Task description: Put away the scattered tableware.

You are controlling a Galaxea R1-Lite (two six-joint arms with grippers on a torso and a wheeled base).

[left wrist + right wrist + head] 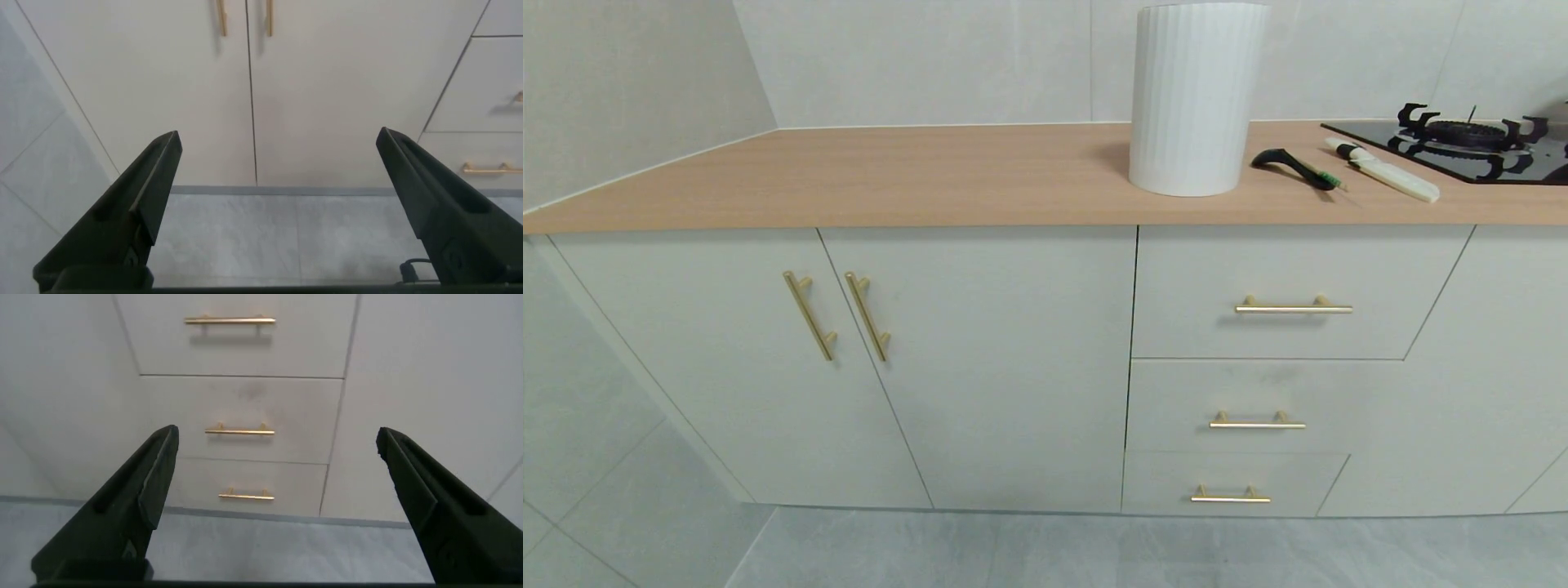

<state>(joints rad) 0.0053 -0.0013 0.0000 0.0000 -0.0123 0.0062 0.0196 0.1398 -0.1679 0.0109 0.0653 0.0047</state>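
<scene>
On the wooden countertop [890, 175], right of a tall white ribbed cylinder [1191, 98], lie a black-handled peeler with a green tip [1294, 167] and a white knife in a sheath [1384, 170]. My left gripper [278, 147] hangs low in front of the double cabinet doors [253, 82], open with nothing between its fingers. My right gripper [278, 445] is also open and holds nothing; it faces the stack of drawers [241, 400] with gold handles.
A black gas hob [1462, 147] sits at the counter's far right. Below the counter are two cabinet doors with gold handles [837, 314] and three closed drawers [1262, 327]. Grey tiled floor [1045, 551] lies in front; a wall closes the left side.
</scene>
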